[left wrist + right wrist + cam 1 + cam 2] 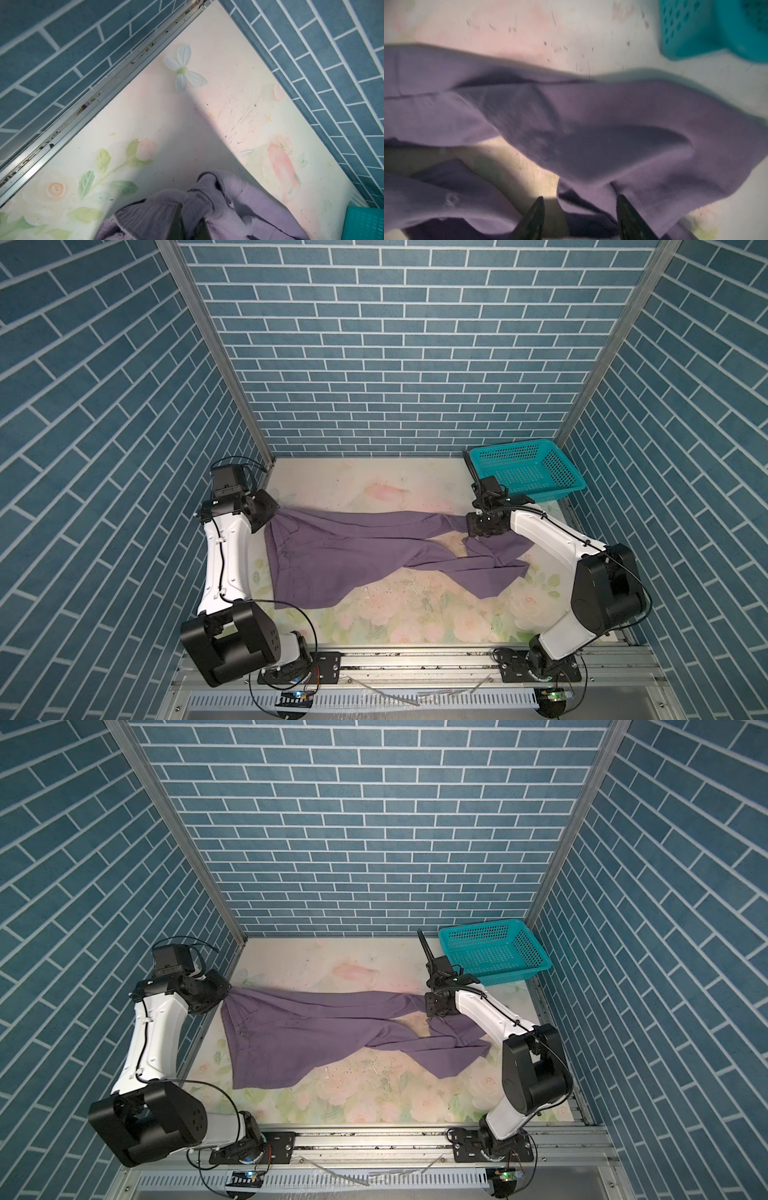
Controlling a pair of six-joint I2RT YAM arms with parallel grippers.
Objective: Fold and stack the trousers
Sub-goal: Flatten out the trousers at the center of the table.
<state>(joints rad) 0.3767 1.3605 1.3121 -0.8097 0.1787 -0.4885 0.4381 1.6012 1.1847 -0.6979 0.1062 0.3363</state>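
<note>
- Trousers (332, 556), mauve, lie spread across the floral surface (415, 614) from left to right. They are outside the teal basket (528, 466), which sits at the far right corner.
- Waistband end is on the left, with a button showing. Both legs run to the right.
- The far leg stretches in a fairly straight band toward the right arm. The near leg twists and ends in a crumpled heap partly under that arm.
- Left end effector (190, 209) is closed tight on a bunched far corner of the waistband, beside the left wall. In both top views that corner is drawn up toward the wrist.
- Right end effector (580, 199) hangs over the far leg's end with its jaws apart. A ribbed edge of cloth lies between them, close to one jaw, and bare surface shows beside the other. It grips nothing.
- The right wrist view is blurred, so finer detail of the cloth there cannot be made out.
</note>
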